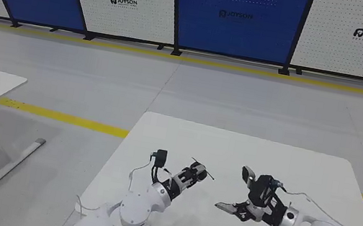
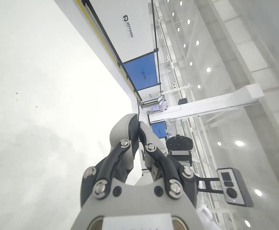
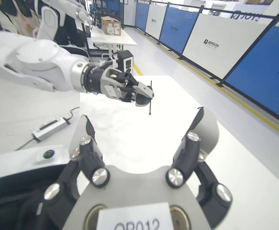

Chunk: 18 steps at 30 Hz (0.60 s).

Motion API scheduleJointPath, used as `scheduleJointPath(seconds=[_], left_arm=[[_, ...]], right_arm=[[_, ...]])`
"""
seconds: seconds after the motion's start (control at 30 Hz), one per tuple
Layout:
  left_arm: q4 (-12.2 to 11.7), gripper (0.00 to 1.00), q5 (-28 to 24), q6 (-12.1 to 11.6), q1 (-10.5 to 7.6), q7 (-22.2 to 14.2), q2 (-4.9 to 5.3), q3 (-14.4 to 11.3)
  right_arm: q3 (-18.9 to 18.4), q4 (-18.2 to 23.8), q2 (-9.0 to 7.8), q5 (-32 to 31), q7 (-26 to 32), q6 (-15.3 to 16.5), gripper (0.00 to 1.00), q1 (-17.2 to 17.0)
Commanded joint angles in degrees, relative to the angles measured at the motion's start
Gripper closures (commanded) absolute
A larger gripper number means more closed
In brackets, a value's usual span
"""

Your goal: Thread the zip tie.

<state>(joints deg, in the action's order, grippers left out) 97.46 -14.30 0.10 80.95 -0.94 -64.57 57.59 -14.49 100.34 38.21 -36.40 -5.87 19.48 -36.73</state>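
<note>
Presenting the tie is judged to be the step in hand: it is held, and nothing is threaded yet.

Item 1, zip tie: thin, black and straight. It is carried above the table, roughly upright in the right wrist view. It is pinched partway along, so that a short length projects on either side of the fingers. The small knob at one end is taken for the head (too small to be sure).

Item 2, left gripper: the fingers are pressed together on the tie.

Item 3, right gripper: the fingers are spread wide with nothing between them. It is held near the tie, facing it but apart from it.

Next move, as judged: a free end is to be taken by the right gripper and bent round to the head. Fine alignment is called for, since the strap is thin and will flex.
</note>
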Motion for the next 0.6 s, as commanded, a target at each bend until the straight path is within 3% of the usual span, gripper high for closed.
scheduleJointPath(seconds=[0.0, 0.27, 0.3, 0.43, 0.57], left_arm=[[0.0, 1.0, -0.5, 0.0, 0.01, 0.1, 0.0, 0.0], [0.0, 1.0, -0.5, 0.0, 0.03, 0.3, -0.01, 0.1], [-0.4, 1.0, -1.0, -0.3, 0.08, 2.0, -0.12, 0.5], [-1.0, 1.0, -3.1, -2.3, 0.4, 7.5, -0.8, 1.0], [-1.7, 1.0, 0.0, -3.0, 0.54, 10.7, -1.11, 0.9]], right_arm=[[-0.2, 0.0, -0.01, -1.0, 0.0, 0.0, 0.0, -0.1], [-0.2, 0.0, -0.01, -1.0, 0.0, 0.0, 0.0, -0.1], [-0.4, -0.2, 0.02, -0.3, -0.2, -0.2, 0.0, -0.5], [-1.5, -2.1, 0.13, 10.1, -1.2, 0.0, 0.0, -2.8], [-1.8, -4.3, 0.09, 18.0, 0.7, 0.0, 0.0, -3.8]])
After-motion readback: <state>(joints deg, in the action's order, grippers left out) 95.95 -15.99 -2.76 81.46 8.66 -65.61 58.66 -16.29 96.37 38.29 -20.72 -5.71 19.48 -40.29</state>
